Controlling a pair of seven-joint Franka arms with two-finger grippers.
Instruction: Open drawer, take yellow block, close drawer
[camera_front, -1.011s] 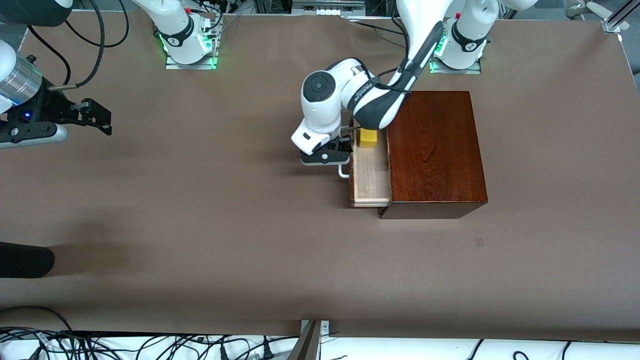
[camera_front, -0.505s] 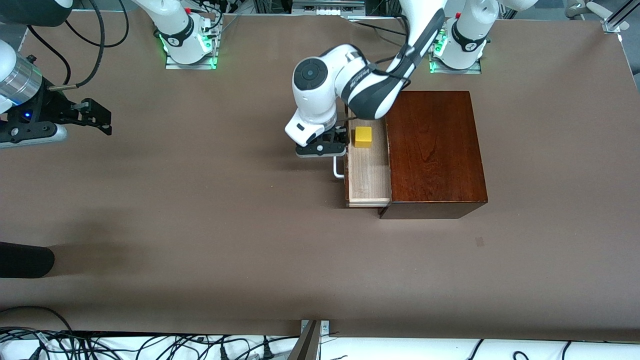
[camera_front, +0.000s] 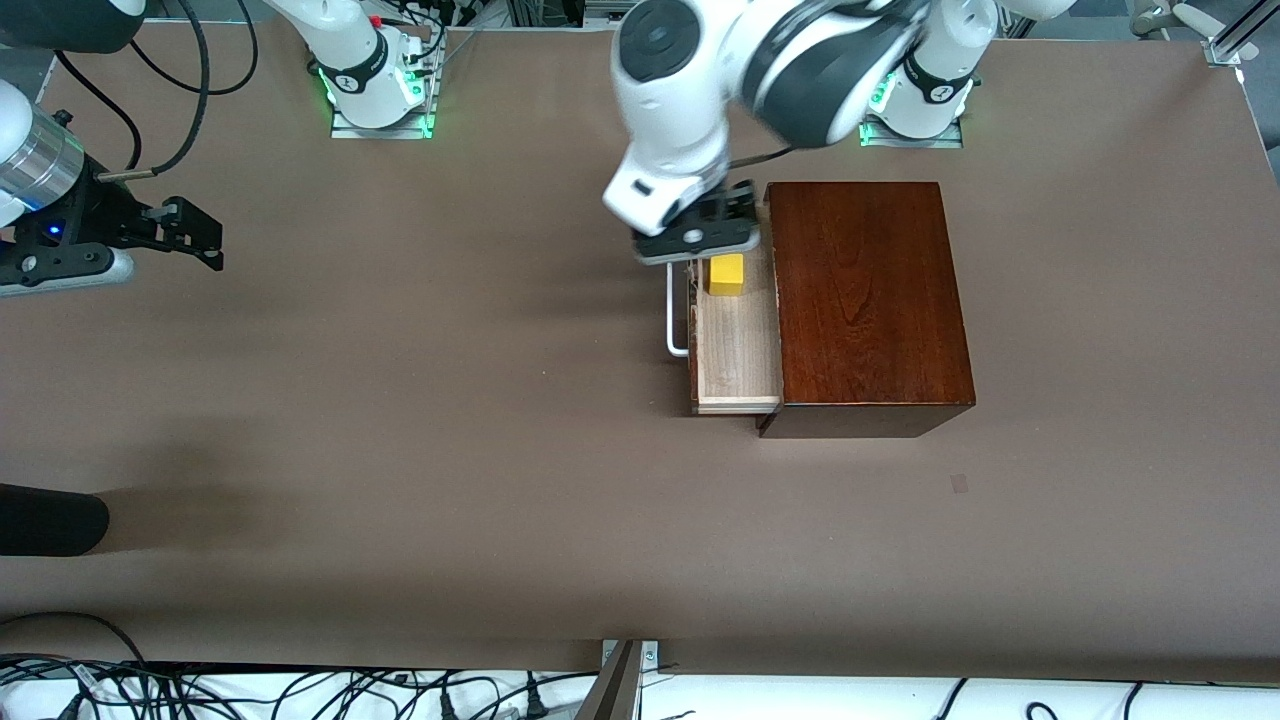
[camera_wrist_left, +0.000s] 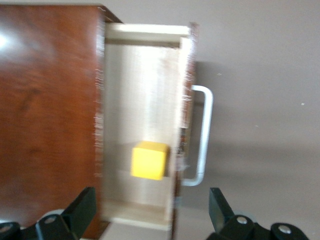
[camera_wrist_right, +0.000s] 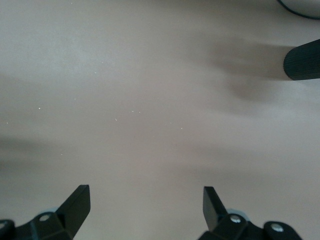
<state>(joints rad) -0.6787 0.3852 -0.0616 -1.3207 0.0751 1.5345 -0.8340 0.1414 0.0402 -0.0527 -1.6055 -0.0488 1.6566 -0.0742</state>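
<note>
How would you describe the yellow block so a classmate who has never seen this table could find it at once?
Find the dark reddish-brown wooden box on the brown table. Its drawer, with a white bar handle, stands pulled open. The yellow block sits in it, the only bright thing on the pale wood.

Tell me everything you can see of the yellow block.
The yellow block is a small, plain, bright yellow cube with smooth faces. It sits flat on the pale wooden floor of the open drawer, at the end farther from the front camera. Nothing grips it: the left end effector hangs open above that end of the drawer.
</note>
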